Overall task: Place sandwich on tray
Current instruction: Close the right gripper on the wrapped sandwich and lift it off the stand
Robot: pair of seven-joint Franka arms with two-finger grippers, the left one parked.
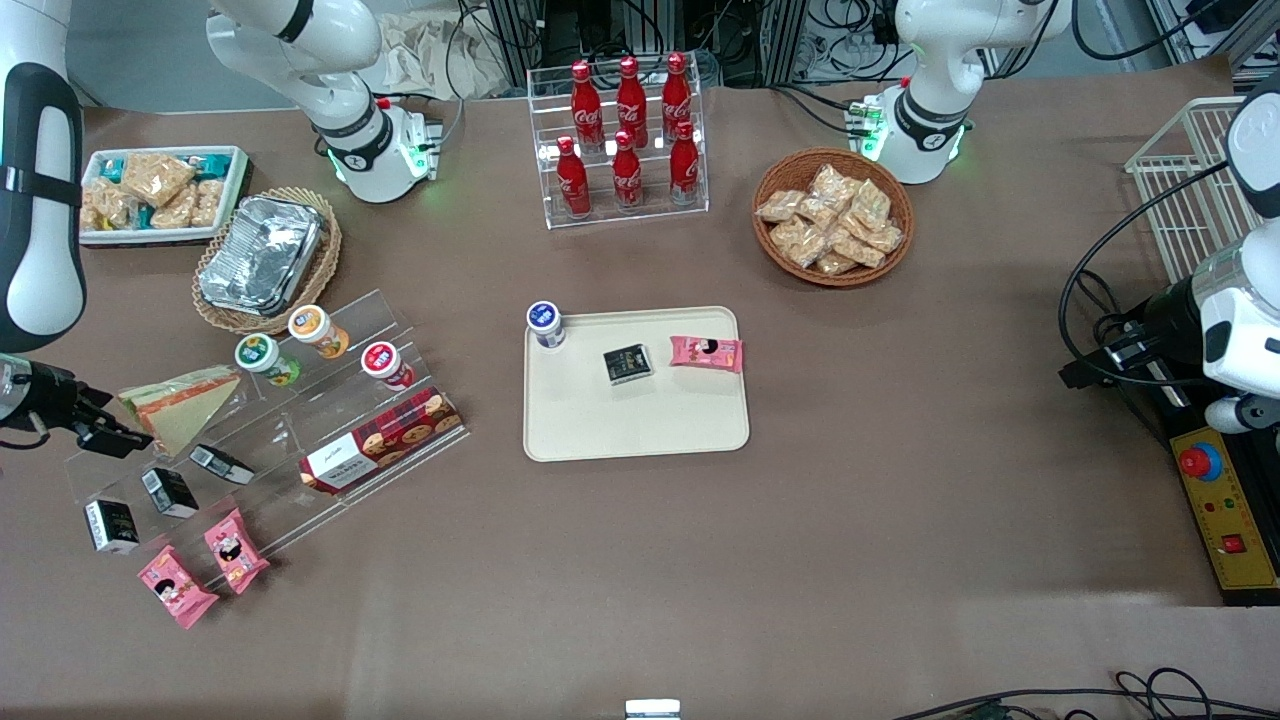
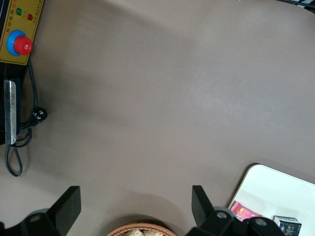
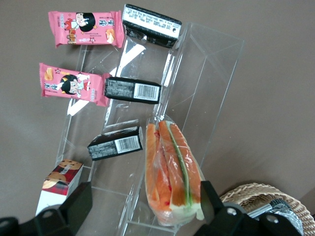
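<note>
1. A brown matte sheet covers the whole counter point(image 1: 900, 520); cables and metal framing crowd the edge farthest from the front camera, where both arm bases stand.
2. The cream tray point(image 1: 640, 425) lies near the counter's middle, holding a blue-capped cup point(image 1: 545, 324), a small black packet point(image 1: 628, 363) and a pink snack packet point(image 1: 706, 352).
3. A clear acrylic stepped display point(image 1: 300, 420) stands toward the working arm's end of the counter. The wrapped sandwich point(image 1: 182, 403) lies on its upper step, orange and green layers showing point(image 3: 172, 174).
4. The gripper point(image 1: 112, 436) hovers just beside the sandwich at that end; in the right wrist view its two fingers are spread wide, one on each side of the sandwich, apparently not touching it.
5. Three capped cups point(image 1: 320, 330), a cookie box point(image 1: 380, 440), black packets point(image 3: 132, 90) and pink packets point(image 3: 84, 28) share the display and the sheet beside it.
6. A rack of cola bottles point(image 1: 628, 130) stands near the edge farthest from the camera, between a wicker basket with foil containers point(image 1: 262, 255) and a wicker basket of snack bags point(image 1: 833, 217).
</note>
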